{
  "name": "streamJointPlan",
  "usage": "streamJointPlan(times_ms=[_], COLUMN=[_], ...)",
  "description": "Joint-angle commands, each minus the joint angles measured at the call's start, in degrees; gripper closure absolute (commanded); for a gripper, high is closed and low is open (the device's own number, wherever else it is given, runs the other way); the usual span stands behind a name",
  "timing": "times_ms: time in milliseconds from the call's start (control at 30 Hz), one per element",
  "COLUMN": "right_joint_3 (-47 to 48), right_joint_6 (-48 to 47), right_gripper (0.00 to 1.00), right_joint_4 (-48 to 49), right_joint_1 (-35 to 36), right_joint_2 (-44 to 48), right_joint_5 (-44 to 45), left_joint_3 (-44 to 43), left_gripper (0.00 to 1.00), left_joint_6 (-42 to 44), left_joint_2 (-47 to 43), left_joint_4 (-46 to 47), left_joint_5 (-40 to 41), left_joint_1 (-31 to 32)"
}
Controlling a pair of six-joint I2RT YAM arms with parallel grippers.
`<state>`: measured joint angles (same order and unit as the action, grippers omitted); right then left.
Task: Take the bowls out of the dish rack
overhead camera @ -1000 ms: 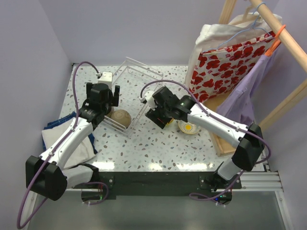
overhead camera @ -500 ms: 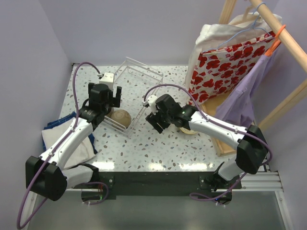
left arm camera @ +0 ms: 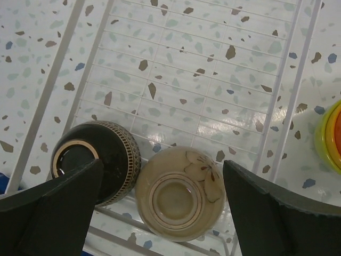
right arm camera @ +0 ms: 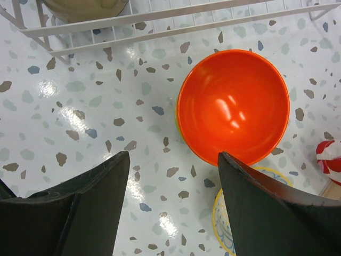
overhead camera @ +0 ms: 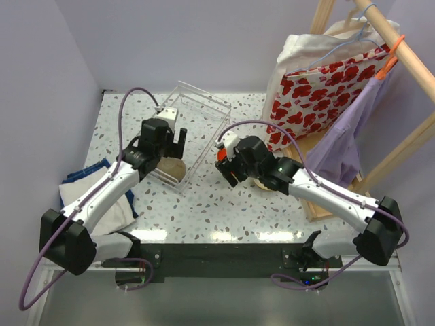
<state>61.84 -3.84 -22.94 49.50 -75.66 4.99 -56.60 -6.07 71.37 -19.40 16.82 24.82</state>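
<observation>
Your rack (left arm camera: 186,74) holds two: brown bowl (left arm camera: 106,149), tan bowl (left arm camera: 178,197). One orange bowl (right arm camera: 233,104) outside. Left gripper (left arm camera: 162,173) and right gripper (right arm camera: 173,157) gape, empty.

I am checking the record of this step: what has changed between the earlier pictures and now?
The left pincer moved rightward, further over the dish rack, open and empty. The right arm's elbow swung out to its right; the right pincer hangs open over the orange-red bowl, holding nothing. The dark brown bowl and tan bowl stayed in the rack.
</observation>
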Motion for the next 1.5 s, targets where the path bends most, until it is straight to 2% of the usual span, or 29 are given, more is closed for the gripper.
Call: streamJointPlan(times_ms=[0,167,500,600,833,1067,1167,1200,1400,1467], right_joint_3=[-2.8,-6.5,-10.9,-11.4,-12.2,-12.8,-12.9,-13.0,-13.3,-13.6], right_joint_6=[0.6,0.8,1.3,1.2,0.9,0.8,0.7,0.7,0.4,0.4], right_gripper=[0.29,0.28,0.27,0.27,0.27,0.27,0.27,0.27,0.27,0.27], right_joint_4=[3.6,4.8,6.6,6.8,7.2,7.9,8.2,8.3,8.3,8.2], right_joint_1=[0.2,0.2,0.2,0.1,0.2,0.2,0.1,0.2,0.1,0.2], right_joint_2=[3.4,6.4,10.4,10.8,11.3,11.4,11.2,11.2,11.7,12.0], right_joint_5=[2.3,2.9,4.0,4.0,3.8,3.9,3.7,3.6,3.7,4.1], left_joint_3=[-3.3,-2.5,1.8,2.8,3.6,3.0,2.8,2.2,-2.3,-4.1], left_gripper=[0.01,0.03,0.04,0.08,0.25,0.28,0.34,0.40,0.53,0.54], left_joint_6=[-5.7,-12.3,-19.2,-20.6,-23.3,-23.5,-23.6,-23.5,-22.3,-21.8], left_joint_2=[2.6,3.5,3.9,4.6,6.3,8.8,9.8,10.8,15.8,17.0], left_joint_4=[-5.7,-7.8,-10.2,-9.3,-8.2,-9.1,-7.6,-7.1,-5.6,-5.0], left_joint_5=[-0.2,-0.3,0.4,-0.1,0.0,0.4,-0.2,-0.3,-0.2,0.1], left_joint_1=[1.3,1.2,1.2,1.2,1.1,1.1,1.1,1.1,1.1,1.0])
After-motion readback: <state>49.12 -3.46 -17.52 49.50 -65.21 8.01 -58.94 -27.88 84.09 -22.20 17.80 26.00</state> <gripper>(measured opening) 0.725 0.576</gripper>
